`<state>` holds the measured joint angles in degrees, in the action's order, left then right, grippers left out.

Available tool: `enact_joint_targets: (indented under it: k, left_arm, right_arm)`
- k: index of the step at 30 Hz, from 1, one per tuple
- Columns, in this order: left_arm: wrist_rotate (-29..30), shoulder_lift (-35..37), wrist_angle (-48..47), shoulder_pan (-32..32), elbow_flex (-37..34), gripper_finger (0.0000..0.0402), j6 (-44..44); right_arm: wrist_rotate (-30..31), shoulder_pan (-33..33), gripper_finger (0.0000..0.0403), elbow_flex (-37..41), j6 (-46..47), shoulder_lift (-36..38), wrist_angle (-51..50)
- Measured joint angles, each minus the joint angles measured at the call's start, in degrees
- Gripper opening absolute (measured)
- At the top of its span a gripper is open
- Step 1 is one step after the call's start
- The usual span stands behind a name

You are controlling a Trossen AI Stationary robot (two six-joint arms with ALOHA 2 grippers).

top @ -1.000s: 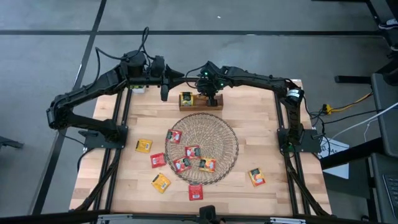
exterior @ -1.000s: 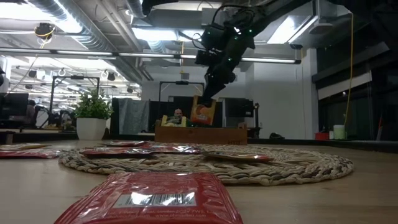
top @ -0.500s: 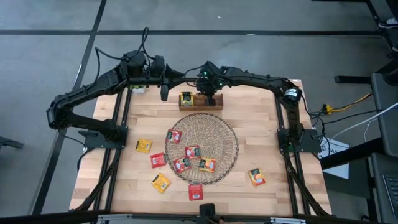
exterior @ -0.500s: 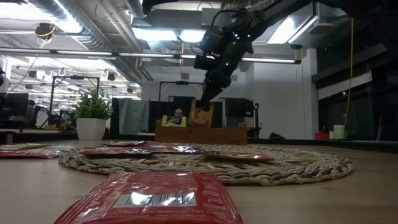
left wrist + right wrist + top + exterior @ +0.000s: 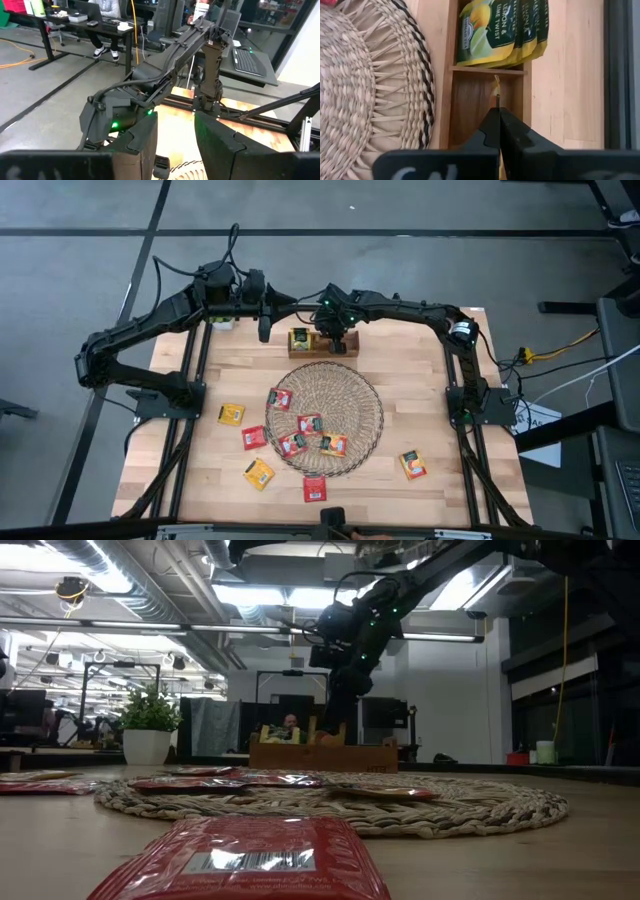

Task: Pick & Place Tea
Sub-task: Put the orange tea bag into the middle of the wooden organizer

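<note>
The right hand (image 5: 496, 120) is over the wooden box (image 5: 323, 343) at the upper centre of the high view, its fingers pressed together on a thin sachet seen edge-on. In the right wrist view that held sachet (image 5: 496, 91) hangs down into the empty compartment (image 5: 487, 107) just beside the compartment that already holds the yellow-green sachets (image 5: 502, 32). In the low view the same hand (image 5: 333, 730) reaches down to the box's top edge.

The step in hand looks like placing: one tea bag is being lowered into the box's free slot. The next move calls for the sachet to go a little deeper, staying clear of the divider between the two compartments, and then for the fingers to part so it drops upright.

The left hand (image 5: 175, 145) waits at the upper centre of the high view, just off the far edge of the desk (image 5: 420, 390), fingers set moderately apart with nothing between them.

The rest of the tea is still spread out. Four loose sachets lie on the round wicker mat (image 5: 362, 408) at mid-frame, among them a red one (image 5: 310, 423). Others rest on the bare desk below and beside it: a yellow one (image 5: 231, 414) at the left, an orange one (image 5: 412, 465) at the lower right, a red one (image 5: 315, 489) near the bottom edge. Much of the task looks still ahead.
</note>
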<state>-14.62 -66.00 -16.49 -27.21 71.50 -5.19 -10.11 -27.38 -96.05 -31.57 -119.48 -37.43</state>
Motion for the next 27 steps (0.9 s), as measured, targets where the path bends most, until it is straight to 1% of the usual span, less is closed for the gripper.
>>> enact_joint_targets:
  k: [3,6,10,13,21,27]
  left_arm:
    - [0.01,0.00,0.00,-0.01,0.00,0.0125,0.00]
    - [0.01,0.00,0.00,-0.01,0.00,0.0125,0.00]
    - [0.01,0.00,0.00,-0.01,0.00,0.0125,-0.02]
    - [0.01,0.00,0.00,-0.01,0.00,0.0125,-0.02]
    - [0.01,0.00,0.00,-0.01,0.00,0.0125,-0.19]
    - [0.02,0.00,-0.02,0.00,0.00,0.0125,-0.16]
  right_arm:
    - [0.00,0.00,0.0012,0.00,-0.08,0.00,0.42]
    - [0.01,0.00,0.0037,0.00,0.00,0.00,0.40]
    - [2.81,0.02,0.0067,0.00,1.46,0.00,1.02]
    - [3.73,0.00,0.0081,0.00,2.56,0.00,1.62]
    - [10.13,0.00,0.0087,0.01,2.71,0.21,3.23]
    - [10.17,0.00,0.0084,-0.26,2.82,4.42,2.07]
